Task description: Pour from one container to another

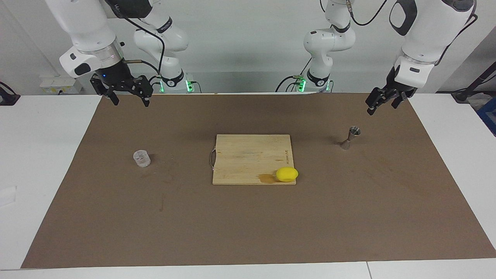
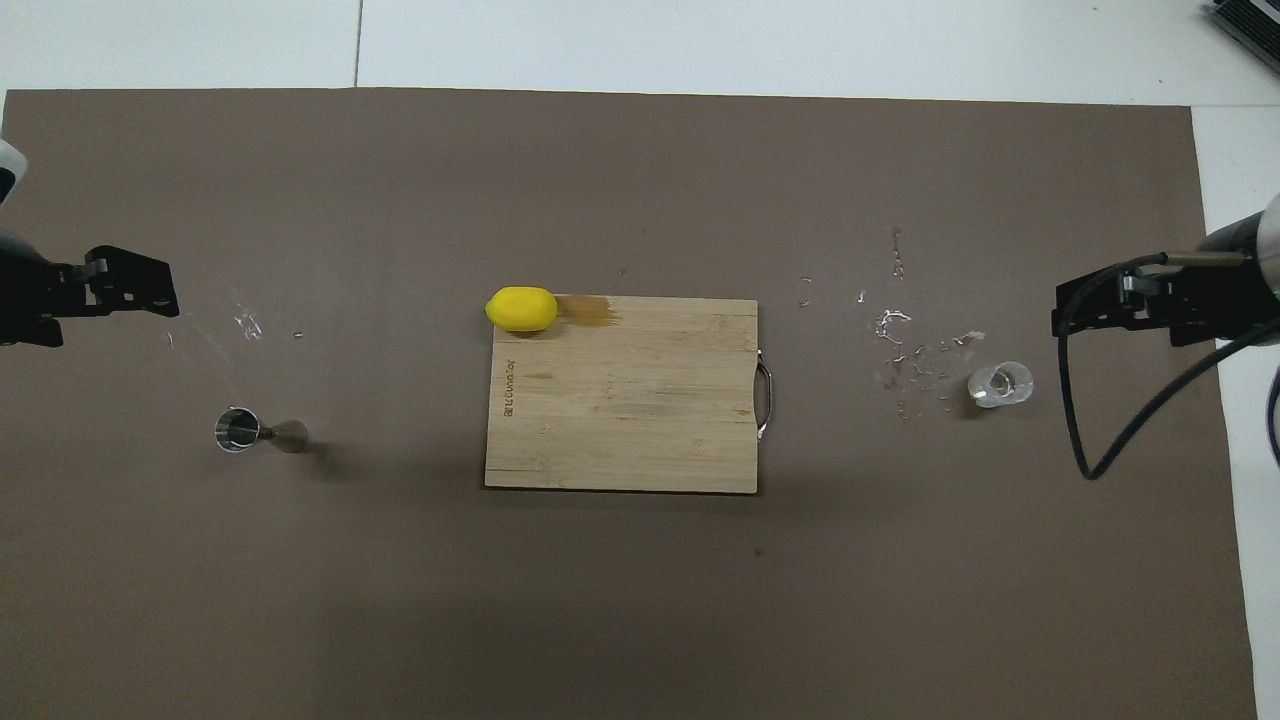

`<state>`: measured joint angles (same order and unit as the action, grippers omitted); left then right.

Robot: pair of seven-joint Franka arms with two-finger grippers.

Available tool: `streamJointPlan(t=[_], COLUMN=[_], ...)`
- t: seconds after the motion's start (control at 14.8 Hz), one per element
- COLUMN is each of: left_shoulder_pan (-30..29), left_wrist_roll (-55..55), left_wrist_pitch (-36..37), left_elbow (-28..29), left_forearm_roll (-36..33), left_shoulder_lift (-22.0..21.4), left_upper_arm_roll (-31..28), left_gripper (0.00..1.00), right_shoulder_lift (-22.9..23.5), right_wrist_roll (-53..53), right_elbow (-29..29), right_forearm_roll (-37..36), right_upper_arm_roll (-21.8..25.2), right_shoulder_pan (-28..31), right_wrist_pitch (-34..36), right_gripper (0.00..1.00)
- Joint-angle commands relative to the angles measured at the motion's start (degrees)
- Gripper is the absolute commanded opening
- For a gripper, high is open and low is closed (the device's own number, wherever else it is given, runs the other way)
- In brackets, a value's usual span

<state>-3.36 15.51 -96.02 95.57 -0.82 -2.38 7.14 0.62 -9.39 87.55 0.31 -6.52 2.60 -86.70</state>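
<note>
Step in hand, as judged: the opening, before any grasp; nothing is held and the pour is not yet begun. Right hand (image 1: 129, 94): raised over the mat at the right arm's end, fingers spread apart and empty, above the edge nearest the robots. Left hand (image 1: 381, 102): raised at the left arm's end, over the mat near the jigger, fingers apart, empty. Glass tumbler (image 1: 141, 158): upright on the mat at about 9 o'clock of the cutting board in the facing view, well apart from the board; whether it holds liquid cannot be told for certain, though something pale shows at its bottom from overhead. Steel jigger (image 1: 350, 137): upright on its lower cone, at about 2 o'clock of the board in the facing view, well apart from the tumbler. Next move, as judged: the right hand must come down around the tumbler and close on its wall, then carry it level across the board to the jigger's narrow mouth; a slow tilt is called for, the target being small and light enough to topple. Surface (image 1: 46, 155): white, covered by a brown mat (image 1: 248, 224); a wooden cutting board (image 1: 248, 155) at centre; a lemon (image 1: 287, 174) on the board's corner beside a damp stain; wet splashes (image 2: 905, 340) on the mat near the tumbler. Room: pale wall, cables, green lights at the arm bases.
</note>
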Motion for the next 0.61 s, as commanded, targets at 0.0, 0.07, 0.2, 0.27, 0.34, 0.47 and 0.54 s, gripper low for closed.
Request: streamJointPlan(t=[0.0, 0.07, 0.2, 0.27, 0.34, 0.47, 0.54], left_shoulder_pan=[0.5, 0.5, 0.0, -0.1, -0.1, -0.2, -0.2], left_wrist_roll=[0.8, 1.0, 3.7, 4.7, 4.9, 4.8, 4.4], left_wrist_pitch=[-1.6, -1.9, -4.6, -5.1, -5.1, -5.1, -5.3], left_elbow=[1.0, 1.0, 0.5, 0.8, 0.8, 0.5, 0.6], left_forearm_roll=[-1.0, -1.0, -1.0, -1.0, -1.0, -1.0, -1.0], left_shoulder_lift=[-0.6, -0.5, -0.2, -0.2, -0.2, -0.2, -0.2], left_upper_arm_roll=[-0.5, -0.5, -0.5, -0.5, -0.5, -0.5, -0.6], left_gripper=[1.00, 1.00, 1.00, 1.00, 1.00, 1.00, 1.00], right_shoulder_lift=[-1.0, -1.0, -1.0, -1.0, -1.0, -1.0, -1.0], right_wrist_roll=[-0.3, -0.2, -0.1, -0.1, -0.1, 0.0, 0.0], right_elbow=[1.3, 1.3, 1.3, 1.2, 1.2, 1.2, 1.2], right_forearm_roll=[0.7, 0.7, 0.7, 0.8, 0.8, 0.8, 0.8], right_upper_arm_roll=[-0.3, -0.3, -0.3, -0.3, -0.3, -0.3, -0.3], right_shoulder_pan=[0.1, 0.1, 0.1, 0.1, 0.1, 0.3, 0.6], right_wrist_pitch=[-0.6, -0.5, -0.5, -0.5, -0.5, -0.4, -0.4], right_gripper=[1.00, 1.00, 1.00, 1.00, 1.00, 1.00, 1.00])
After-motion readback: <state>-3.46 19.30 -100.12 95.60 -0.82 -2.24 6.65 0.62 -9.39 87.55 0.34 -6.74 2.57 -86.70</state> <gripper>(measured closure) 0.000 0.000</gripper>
